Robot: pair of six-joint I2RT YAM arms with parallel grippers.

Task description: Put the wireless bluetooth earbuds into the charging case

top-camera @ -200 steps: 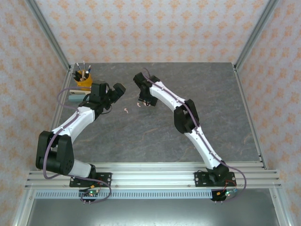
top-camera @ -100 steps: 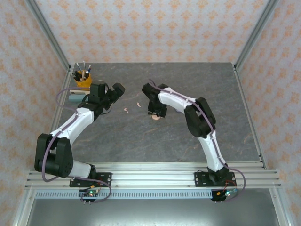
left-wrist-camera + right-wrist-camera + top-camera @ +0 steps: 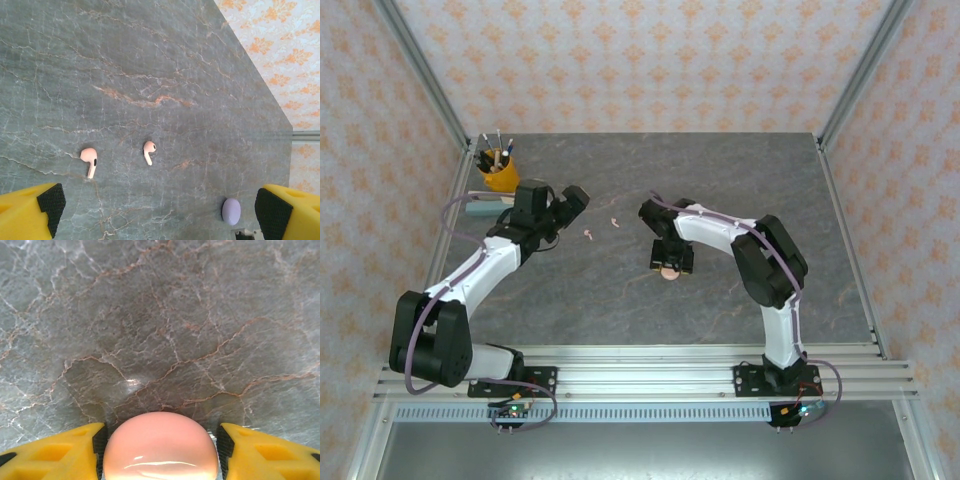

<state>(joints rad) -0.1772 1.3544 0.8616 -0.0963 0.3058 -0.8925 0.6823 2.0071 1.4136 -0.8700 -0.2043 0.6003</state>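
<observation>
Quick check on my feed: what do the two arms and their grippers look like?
Both arms, left arm and right arm, have white links with black joints, and a purple cable runs along each. The left gripper and right gripper have yellow fingers with black pads.

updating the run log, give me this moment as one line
left gripper: open, facing two pink earbuds on table | right gripper: partly open around pink case | purple case: on table
</observation>
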